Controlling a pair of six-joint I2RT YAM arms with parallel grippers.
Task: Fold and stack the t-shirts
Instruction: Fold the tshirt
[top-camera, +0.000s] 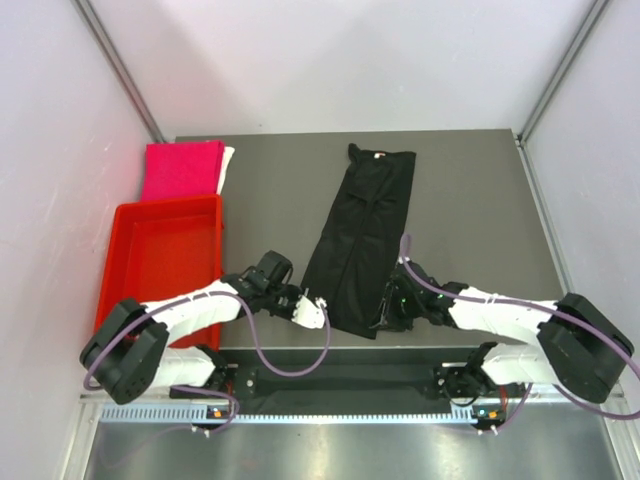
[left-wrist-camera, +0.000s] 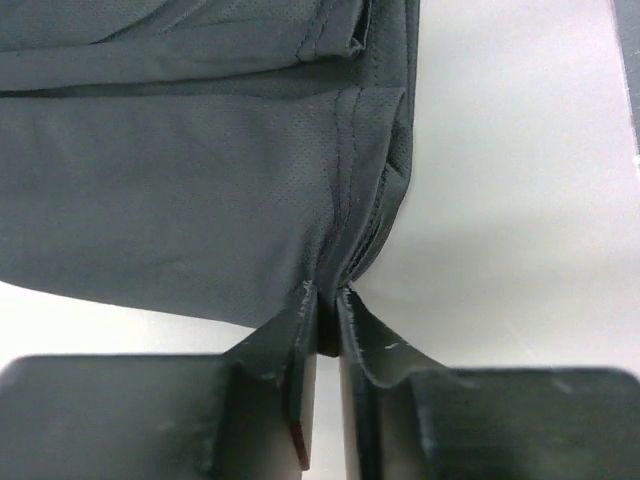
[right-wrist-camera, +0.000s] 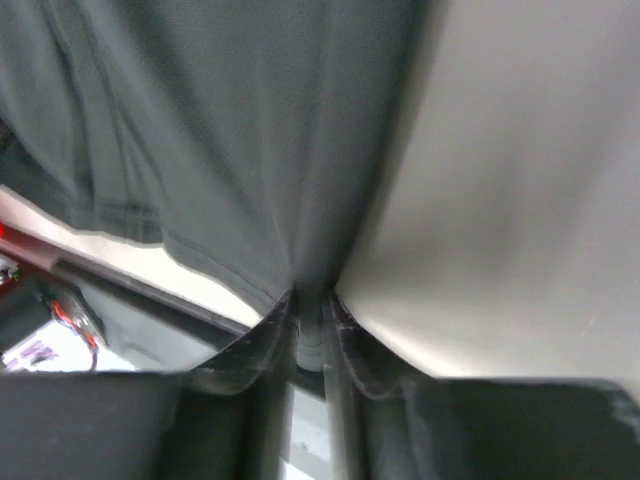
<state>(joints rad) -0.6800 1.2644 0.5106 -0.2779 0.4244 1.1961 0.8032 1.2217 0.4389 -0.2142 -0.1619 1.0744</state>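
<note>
Pinching black t-shirt (top-camera: 365, 230) hem — both grippers (left-wrist-camera: 327, 292) (right-wrist-camera: 310, 297)

A lab test cell: plain white walls (top-camera: 350, 60) enclose a grey table (top-camera: 480, 200).

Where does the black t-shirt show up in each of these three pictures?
Top external: the black t-shirt lies lengthwise in the middle of the table.
Left wrist: it fills the upper left; the left gripper pinches its corner.
Right wrist: it fills the upper left; the right gripper pinches its edge.
Shared landmark: the bare table beside the shirt.
</note>
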